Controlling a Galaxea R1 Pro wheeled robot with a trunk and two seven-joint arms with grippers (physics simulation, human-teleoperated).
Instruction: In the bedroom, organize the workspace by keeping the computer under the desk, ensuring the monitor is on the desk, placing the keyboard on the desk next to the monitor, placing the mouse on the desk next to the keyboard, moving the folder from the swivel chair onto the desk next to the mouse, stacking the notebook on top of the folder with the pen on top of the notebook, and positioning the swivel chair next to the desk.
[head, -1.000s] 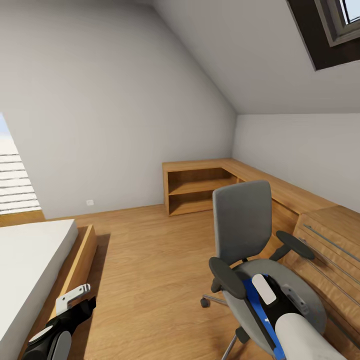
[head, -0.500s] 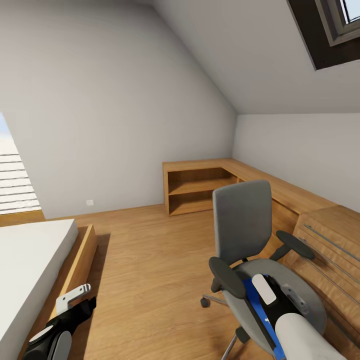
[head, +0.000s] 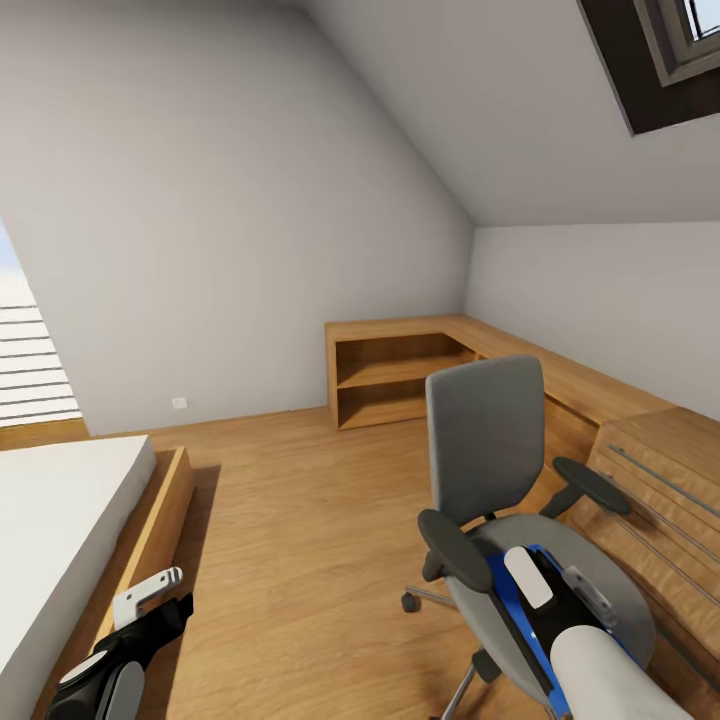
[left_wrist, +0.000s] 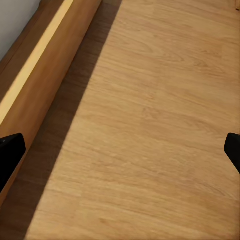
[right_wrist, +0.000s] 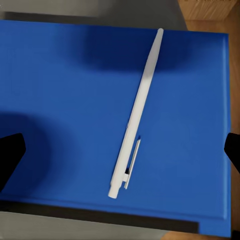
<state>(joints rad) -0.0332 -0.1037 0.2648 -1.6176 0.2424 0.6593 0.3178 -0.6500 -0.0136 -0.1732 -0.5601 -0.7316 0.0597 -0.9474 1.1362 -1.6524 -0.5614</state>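
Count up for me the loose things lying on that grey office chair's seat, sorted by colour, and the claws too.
Blue: 1, the flat bright-blue rectangular folder on the grey fabric swivel chair.
White: 1, the slim white pen lying on the folder.
Black-tipped claws: 2, the right claw open above the folder, the left claw open over the wood floor.
Total: 4.

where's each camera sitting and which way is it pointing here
Head view: on the robot's head, looking forward and down at the swivel chair, the low wooden cabinets and the bed; both arms show, left gripper low.
Left wrist view: on the left arm, looking down at the plank floor beside the bed frame; dark fingertips at the edges.
Right wrist view: on the right arm, looking down at the white pen lying on the blue folder.
Shared: head and right wrist views both show the folder.
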